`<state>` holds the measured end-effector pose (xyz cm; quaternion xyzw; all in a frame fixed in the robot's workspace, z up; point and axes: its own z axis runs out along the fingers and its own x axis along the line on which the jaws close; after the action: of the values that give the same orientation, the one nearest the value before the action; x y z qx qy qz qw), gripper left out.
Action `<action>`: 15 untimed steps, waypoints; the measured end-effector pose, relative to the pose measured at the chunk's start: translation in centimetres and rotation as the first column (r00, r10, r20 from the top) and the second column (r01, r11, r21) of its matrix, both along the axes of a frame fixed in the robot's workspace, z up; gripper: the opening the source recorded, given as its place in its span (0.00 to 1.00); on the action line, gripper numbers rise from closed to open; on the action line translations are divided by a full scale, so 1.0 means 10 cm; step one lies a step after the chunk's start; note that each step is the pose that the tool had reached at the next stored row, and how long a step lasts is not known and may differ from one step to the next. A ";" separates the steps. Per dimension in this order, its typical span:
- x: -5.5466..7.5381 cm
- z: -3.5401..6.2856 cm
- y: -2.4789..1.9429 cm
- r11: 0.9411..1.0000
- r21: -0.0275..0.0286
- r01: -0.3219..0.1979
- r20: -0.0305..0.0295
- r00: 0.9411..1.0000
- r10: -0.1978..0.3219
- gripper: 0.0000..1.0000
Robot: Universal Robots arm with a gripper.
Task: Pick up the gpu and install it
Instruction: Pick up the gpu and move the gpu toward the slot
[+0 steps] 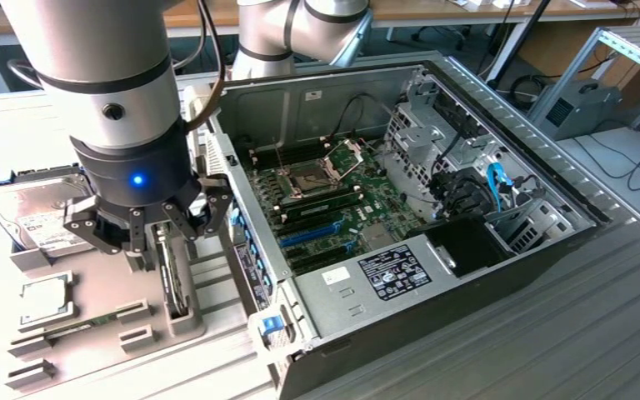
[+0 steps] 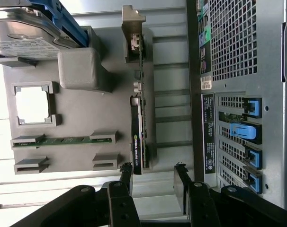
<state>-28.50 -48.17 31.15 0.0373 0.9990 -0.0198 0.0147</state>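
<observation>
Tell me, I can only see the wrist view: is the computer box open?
Observer: Yes. The computer case lies with its side panel off, and a green motherboard shows inside.
Operator: Does it have slots?
Observer: Yes, blue slots sit on the motherboard.
Operator: Where is the arm?
Observer: It points straight down over the grey tray, its open gripper over the gpu, holding nothing.

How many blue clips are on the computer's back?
4 blue clips, lined up along the computer case's back: one farthest from the gripper, a paler one, another, then the nearest. More may be hidden.
</observation>
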 end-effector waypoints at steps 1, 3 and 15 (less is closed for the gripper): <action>0.00 -0.002 0.000 1.000 0.000 0.000 0.000 1.000 0.000 0.48; 0.00 -0.006 0.000 1.000 -0.001 0.000 0.000 1.000 0.000 0.48; 0.00 -0.034 0.000 1.000 -0.004 0.000 0.000 1.000 0.000 0.48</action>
<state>-28.50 -48.17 30.80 0.0373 0.9990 -0.0219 0.0149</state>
